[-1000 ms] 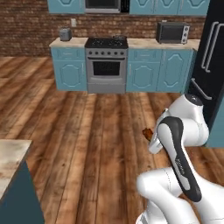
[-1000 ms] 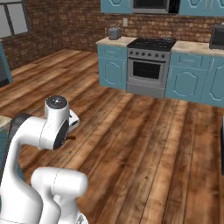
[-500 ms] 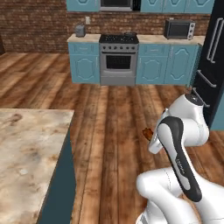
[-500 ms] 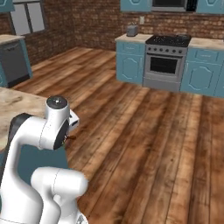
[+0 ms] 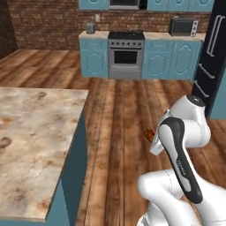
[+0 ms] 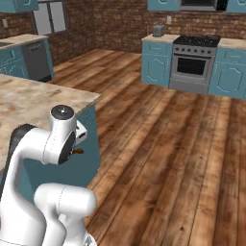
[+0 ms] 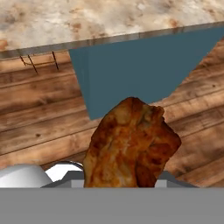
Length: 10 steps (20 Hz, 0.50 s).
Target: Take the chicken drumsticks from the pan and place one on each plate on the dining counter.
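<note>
Pincer [image 7: 127, 183] is clamped on a drumstick [image 7: 131, 144], which juts ahead of it, tucked close to the arm for carriage. The worktop [image 7: 87, 19] lies close by on the left, for placement.

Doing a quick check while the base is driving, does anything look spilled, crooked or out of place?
Nothing stands out. The pincer is shut on a drumstick, carried over the wood floor beside the dining counter. No spill shows on the floor or the counter's visible stone.
</note>
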Motion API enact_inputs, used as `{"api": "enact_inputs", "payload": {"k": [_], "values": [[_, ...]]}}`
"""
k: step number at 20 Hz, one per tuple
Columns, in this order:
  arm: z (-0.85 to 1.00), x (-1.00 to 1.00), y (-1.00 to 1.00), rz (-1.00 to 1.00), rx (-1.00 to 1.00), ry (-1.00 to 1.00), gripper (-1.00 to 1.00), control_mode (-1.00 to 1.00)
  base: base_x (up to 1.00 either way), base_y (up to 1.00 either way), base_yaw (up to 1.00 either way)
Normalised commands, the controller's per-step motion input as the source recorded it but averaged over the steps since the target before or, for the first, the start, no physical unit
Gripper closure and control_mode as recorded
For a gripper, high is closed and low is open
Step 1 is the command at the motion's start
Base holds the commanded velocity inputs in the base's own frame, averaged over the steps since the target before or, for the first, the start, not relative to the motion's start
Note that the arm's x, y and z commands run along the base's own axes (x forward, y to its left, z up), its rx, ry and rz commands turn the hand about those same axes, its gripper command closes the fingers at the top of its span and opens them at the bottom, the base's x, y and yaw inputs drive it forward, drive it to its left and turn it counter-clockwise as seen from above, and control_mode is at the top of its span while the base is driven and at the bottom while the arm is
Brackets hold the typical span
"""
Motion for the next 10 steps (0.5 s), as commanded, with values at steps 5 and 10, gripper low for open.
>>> {"api": "enact_inputs", "payload": {"k": [5, 10], "values": [[0.00, 0.00, 0.00, 0.00, 0.00, 0.00, 1.00, 1.00, -1.00, 0.46, 0.07], [0.00, 0.00, 0.00, 0.00, 0.00, 0.00, 1.00, 1.00, -1.00, 0.79, 0.04]]}}
